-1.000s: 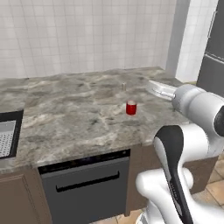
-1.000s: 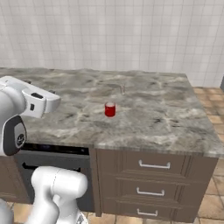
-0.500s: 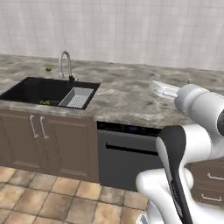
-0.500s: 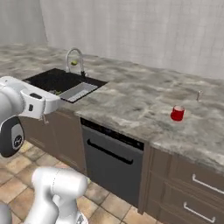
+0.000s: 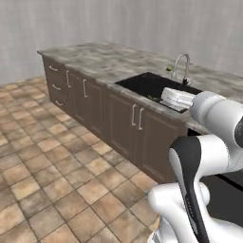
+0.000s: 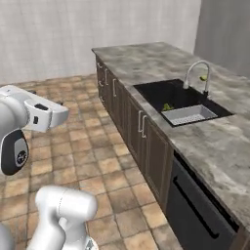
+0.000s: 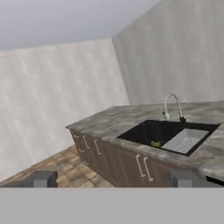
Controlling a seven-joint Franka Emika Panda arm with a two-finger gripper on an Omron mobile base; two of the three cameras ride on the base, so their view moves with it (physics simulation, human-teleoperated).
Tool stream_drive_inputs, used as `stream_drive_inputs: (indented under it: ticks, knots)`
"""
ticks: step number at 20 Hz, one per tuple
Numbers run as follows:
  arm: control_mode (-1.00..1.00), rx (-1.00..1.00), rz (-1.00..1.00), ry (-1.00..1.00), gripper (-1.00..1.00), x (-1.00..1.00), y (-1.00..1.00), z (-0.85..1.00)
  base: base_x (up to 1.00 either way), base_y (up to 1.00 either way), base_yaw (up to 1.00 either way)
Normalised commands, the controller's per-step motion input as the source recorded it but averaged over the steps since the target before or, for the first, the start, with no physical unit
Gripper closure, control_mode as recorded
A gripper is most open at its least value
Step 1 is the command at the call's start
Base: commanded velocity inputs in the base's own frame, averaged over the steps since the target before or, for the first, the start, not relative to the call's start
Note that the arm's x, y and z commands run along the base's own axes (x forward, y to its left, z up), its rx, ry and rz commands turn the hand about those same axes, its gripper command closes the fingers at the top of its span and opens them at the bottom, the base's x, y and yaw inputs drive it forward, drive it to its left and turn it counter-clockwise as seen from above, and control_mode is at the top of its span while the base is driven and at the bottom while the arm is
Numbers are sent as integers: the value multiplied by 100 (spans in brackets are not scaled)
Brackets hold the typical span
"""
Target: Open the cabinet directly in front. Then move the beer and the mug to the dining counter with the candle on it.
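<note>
The white arm's two-finger gripper (image 7: 111,179), its dark tips spread wide and holding nothing, is carried high over the brown tiled floor (image 5: 42,156) beside a grey-brown veined stone counter (image 6: 146,63) with a black sink basin (image 6: 176,95) and curved silver tap (image 6: 197,75). None of the cabinet, beer, mug or candle appears here. The base seems mid-transit, and is best driven with the arm tucked clear of the counter edge until those come into sight.

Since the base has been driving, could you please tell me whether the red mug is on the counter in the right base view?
No, the stone counter there carries a black sink and a curved tap, but no mug.
</note>
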Motion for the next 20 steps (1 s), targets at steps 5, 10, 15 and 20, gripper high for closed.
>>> stream_drive_inputs:
  ticks: [5,10,15,20]
  knots:
    - [100,0,0,0,-100,0,0,0,0,6,99]
    - [100,0,0,0,-100,0,0,0,28,9,85]
    - [100,0,0,0,-100,0,0,0,99,1,46]
    - [100,0,0,0,-100,0,0,0,100,-10,10]
